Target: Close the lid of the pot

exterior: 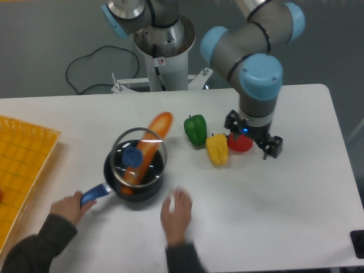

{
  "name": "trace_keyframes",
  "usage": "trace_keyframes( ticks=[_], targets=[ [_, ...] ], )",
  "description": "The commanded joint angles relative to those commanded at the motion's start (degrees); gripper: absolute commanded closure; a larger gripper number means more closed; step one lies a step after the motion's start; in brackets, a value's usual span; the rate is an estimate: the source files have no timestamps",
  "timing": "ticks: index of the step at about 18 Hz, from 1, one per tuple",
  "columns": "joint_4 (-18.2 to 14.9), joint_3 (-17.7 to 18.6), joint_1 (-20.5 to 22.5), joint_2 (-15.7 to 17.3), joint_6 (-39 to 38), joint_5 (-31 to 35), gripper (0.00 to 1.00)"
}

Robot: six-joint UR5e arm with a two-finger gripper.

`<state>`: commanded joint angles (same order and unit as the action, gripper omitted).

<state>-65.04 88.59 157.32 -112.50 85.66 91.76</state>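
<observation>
The dark pot [132,181] sits left of the table's middle, its blue handle [95,193] held by a person's hand [67,207]. A long orange vegetable [149,143] sticks out of the pot. The glass pot lid [140,156] with its blue knob [132,157] rests tilted on that vegetable, not flat on the rim. My gripper [251,136] hangs far to the right, above the red pepper [240,144]. Its fingers stand apart and hold nothing.
A green pepper [196,128] and a yellow pepper [216,149] lie between the pot and my gripper. A person's second hand [176,209] rests on the table just right of the pot. A yellow tray [20,165] is at the left edge.
</observation>
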Motion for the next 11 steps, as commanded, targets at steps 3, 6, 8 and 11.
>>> trace_keyframes(
  ticks=[3,6,8,11],
  targets=[
    [0.09,-0.53,2.72,-1.06,2.66,-0.17,0.0],
    [-0.09,-1.06,4.93,-2.46,10.46,-0.88,0.0],
    [-0.17,-1.49,5.37,-2.55,12.24,-0.97,0.0],
    [-0.44,-2.11,5.37,-1.94,12.07,-0.97,0.0]
  ],
)
